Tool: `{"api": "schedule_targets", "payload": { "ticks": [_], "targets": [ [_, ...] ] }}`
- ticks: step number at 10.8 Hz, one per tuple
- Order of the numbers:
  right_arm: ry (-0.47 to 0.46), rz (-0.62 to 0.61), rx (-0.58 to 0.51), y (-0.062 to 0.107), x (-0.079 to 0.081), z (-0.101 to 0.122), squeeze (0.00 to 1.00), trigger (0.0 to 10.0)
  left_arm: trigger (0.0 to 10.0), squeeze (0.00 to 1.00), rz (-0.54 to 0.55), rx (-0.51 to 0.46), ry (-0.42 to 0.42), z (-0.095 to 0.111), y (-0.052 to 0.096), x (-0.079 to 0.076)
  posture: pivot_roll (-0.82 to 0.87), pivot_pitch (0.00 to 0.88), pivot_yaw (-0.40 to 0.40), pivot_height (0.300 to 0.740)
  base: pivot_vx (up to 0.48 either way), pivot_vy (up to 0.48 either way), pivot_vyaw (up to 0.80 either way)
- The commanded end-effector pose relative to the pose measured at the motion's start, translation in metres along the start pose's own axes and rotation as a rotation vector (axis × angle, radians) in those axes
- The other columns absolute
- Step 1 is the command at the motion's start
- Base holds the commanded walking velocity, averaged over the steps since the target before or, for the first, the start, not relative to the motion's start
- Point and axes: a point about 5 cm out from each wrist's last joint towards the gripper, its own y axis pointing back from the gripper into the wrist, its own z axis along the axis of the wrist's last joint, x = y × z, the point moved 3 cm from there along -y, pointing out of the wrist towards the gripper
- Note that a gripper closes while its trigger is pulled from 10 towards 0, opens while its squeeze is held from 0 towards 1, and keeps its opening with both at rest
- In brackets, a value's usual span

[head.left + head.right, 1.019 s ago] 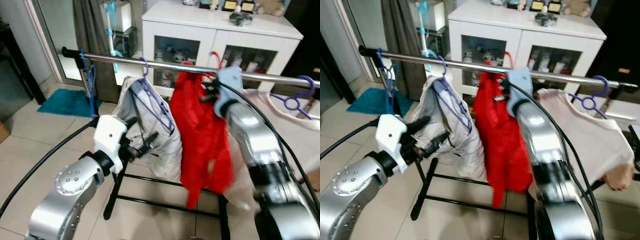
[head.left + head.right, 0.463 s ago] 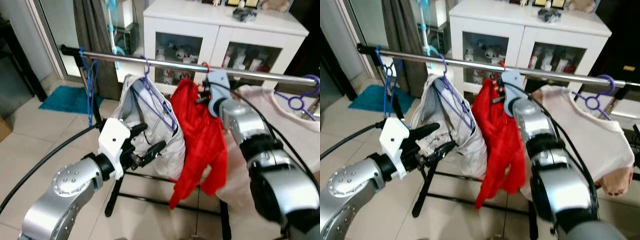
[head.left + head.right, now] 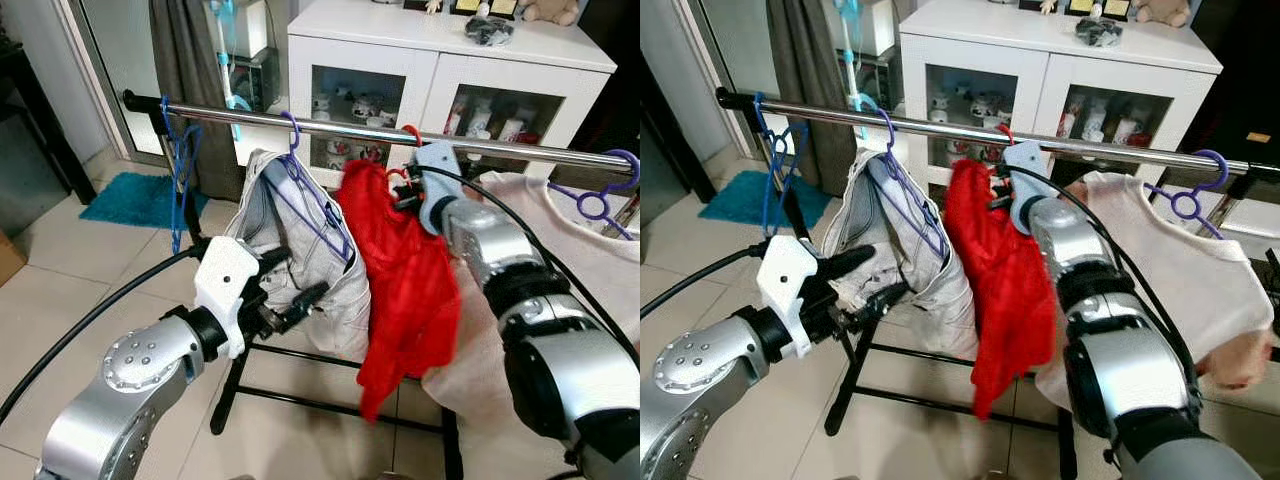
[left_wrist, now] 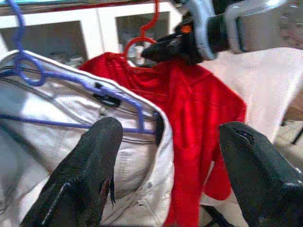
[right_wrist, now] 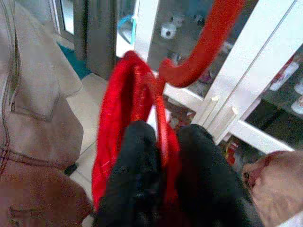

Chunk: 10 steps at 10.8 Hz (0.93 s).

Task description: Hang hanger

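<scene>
Up at the rail, the right gripper point(image 5: 163, 142) was clamped on the neck of the red hanger point(image 3: 408, 133).

Its two black fingers point(image 5: 137, 151) pinched the red wire just below the hook, and the hook sat at the chrome rail point(image 3: 330, 124), at about 12 o'clock of the red shirt point(image 3: 405, 280) draped from it. At 9 o'clock of that shirt hung a pale pair of trousers on a purple hanger point(image 3: 310, 195); at 3 o'clock hung a cream shirt point(image 3: 1180, 270) on another purple hanger point(image 3: 1188, 200). The left gripper point(image 4: 165, 151) stood with fingers spread wide apart, just in front of the pale trousers, holding nothing. A white cabinet point(image 3: 440, 60) stood behind the rail. No writing could be read anywhere.
</scene>
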Motion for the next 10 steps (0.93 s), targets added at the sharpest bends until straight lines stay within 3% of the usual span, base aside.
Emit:
{"api": "schedule_targets", "payload": {
  "ticks": [1,2,4,6,7,8,10],
  "targets": [
    [-0.037,0.010,-0.096,0.007,-0.007,0.013,1.00,10.0,10.0,0.00,0.087,-0.012,0.004,-0.002,0.002,0.011,-0.06,0.000,0.005,0.740,0.000,0.000,0.00],
    [-0.082,0.052,-0.158,0.014,-0.006,0.022,1.00,10.0,10.0,0.00,0.135,-0.019,0.006,-0.003,0.001,0.015,-0.06,0.000,0.009,0.740,0.000,0.000,0.00],
    [-0.072,0.169,-0.325,0.044,0.002,0.038,1.00,10.0,10.0,0.00,0.277,-0.053,0.021,-0.002,0.002,0.026,-0.07,0.000,0.021,0.740,0.000,0.000,0.00],
    [-0.058,0.140,-0.407,0.077,0.001,0.036,1.00,10.0,10.0,0.00,0.343,-0.061,0.014,-0.005,0.005,0.026,-0.08,0.000,0.018,0.740,0.000,0.000,0.00],
    [-0.098,0.157,-0.428,0.094,0.011,0.032,0.00,10.0,10.0,0.00,0.415,-0.066,0.040,-0.007,0.007,0.030,-0.08,0.000,0.008,0.740,0.000,-0.439,0.00],
    [-0.136,0.158,-0.423,0.104,0.019,0.025,0.00,10.0,10.0,0.00,0.429,-0.075,0.034,-0.006,0.007,0.030,-0.08,0.000,0.004,0.740,0.000,-0.480,0.00],
    [-0.199,0.049,-0.399,0.109,0.022,0.014,0.00,10.0,10.0,0.00,0.426,-0.072,0.023,-0.007,0.005,0.028,-0.09,0.000,0.003,0.740,0.000,-0.480,0.00]
  ]
}}
